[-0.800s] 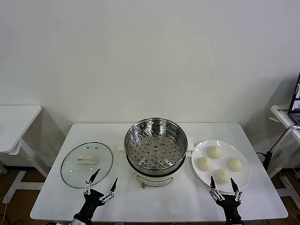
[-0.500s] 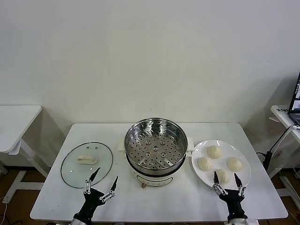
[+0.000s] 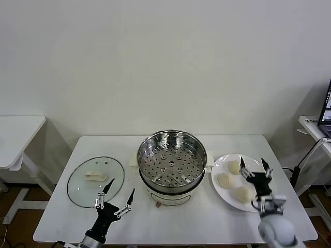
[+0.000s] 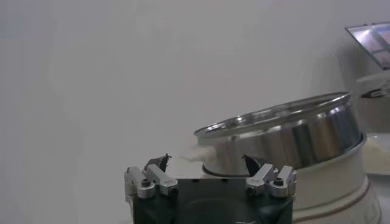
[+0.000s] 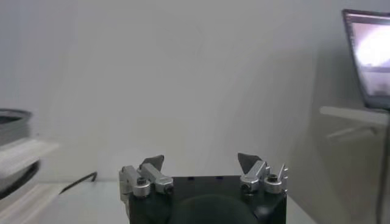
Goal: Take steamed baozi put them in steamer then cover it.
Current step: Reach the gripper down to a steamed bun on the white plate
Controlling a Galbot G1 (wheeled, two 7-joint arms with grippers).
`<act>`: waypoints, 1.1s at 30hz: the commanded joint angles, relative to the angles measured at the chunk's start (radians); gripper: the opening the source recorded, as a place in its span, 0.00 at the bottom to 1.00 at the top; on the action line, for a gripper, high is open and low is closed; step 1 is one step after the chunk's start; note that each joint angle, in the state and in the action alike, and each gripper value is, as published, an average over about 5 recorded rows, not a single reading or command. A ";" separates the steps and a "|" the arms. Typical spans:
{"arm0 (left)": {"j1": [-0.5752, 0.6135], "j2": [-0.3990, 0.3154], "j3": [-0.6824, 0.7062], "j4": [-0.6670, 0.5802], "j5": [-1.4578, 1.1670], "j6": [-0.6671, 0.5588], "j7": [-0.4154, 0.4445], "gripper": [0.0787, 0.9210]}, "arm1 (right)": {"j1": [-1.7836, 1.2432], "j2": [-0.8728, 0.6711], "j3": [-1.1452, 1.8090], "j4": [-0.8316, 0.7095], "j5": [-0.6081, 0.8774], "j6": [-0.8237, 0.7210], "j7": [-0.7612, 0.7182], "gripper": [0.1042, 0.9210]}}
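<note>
1. Head view: I take the round shiny stainless-steel steamer pot with its perforated tray [image 3: 171,161] as my landmark; it stands open and holds nothing; my right pincer [image 3: 256,166] is raised to the pot's right, over the flat white plate [image 3: 221,190], fingers spread wide and gripping nothing; three small cream-white dough buns [image 3: 226,180] show on the plate, and the fourth I judge to be hidden behind my pincer; the buns lie well below and pot-ward of my fingertips, so the coming move is a long drop onto the nearest one, then a carry toward the pot; being round, a bun has no long axis to line up with; my right arm is plainly the nearer one.
2. Head view again: my left pincer [image 3: 115,199] waits raised at the table's [image 3: 62,221] front edge, left of the pot, fingers apart and empty; the round clear glass lid with its white oblong handle [image 3: 95,181] lies flat just beyond it, the handle's long axis running roughly toward the pot.
3. Left wrist view: my left fingers [image 4: 159,171] stand open with nothing between them; the pot's steel wall [image 4: 286,135] rises beyond; the lid is out of view.
4. Right wrist view: my right fingers [image 5: 153,164] are open and bare; no bun or plate shows, only a sliver of pot rim [image 5: 12,115] at the edge, so I cannot judge my height over the buns here.
</note>
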 commanded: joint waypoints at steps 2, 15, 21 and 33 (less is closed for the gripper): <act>-0.012 0.000 0.014 0.003 0.001 0.010 -0.012 0.88 | 0.467 -0.226 -0.344 -0.322 0.120 -0.102 -0.390 0.88; -0.015 -0.016 0.025 0.017 0.015 0.003 -0.016 0.88 | 1.020 -0.322 -0.940 -0.519 -0.109 -0.159 -1.147 0.88; -0.012 -0.017 0.019 0.014 0.016 0.002 -0.019 0.88 | 1.163 -0.278 -1.076 -0.557 -0.343 -0.153 -1.365 0.88; -0.005 -0.019 0.008 0.014 0.015 -0.003 -0.024 0.88 | 1.193 -0.138 -1.139 -0.654 -0.651 -0.092 -1.361 0.88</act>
